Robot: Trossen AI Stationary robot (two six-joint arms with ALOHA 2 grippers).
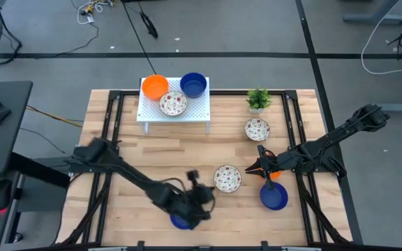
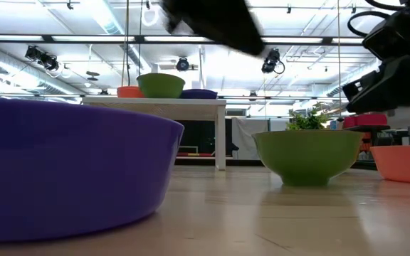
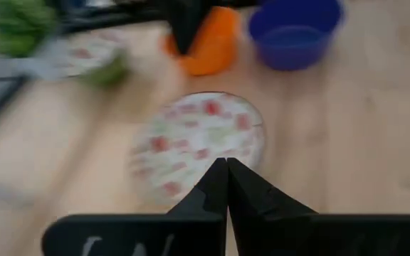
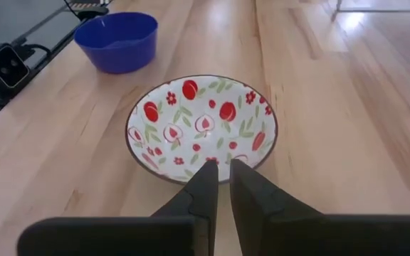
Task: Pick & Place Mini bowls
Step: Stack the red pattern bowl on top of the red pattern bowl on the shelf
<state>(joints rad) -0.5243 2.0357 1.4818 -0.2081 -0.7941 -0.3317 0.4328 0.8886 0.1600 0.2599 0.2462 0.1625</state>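
From above, your left end effector (image 1: 195,183) sits just beside the patterned bowl (image 1: 227,178) mid-worktop; the right end effector (image 1: 259,167) lies on that bowl's other side, beside an orange bowl (image 1: 276,174). Your left wrist view shows fingers pressed together, empty, the bowl just ahead. The right wrist view shows fingers nearly closed, empty, tips at the bowl's rim

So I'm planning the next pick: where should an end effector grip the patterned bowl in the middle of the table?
Probably the thin rim of the patterned bowl, one finger inside and one outside, coming from above. It sits upright and open, and its rounded wall is too wide to span. The rim facing the rack looks clearest.
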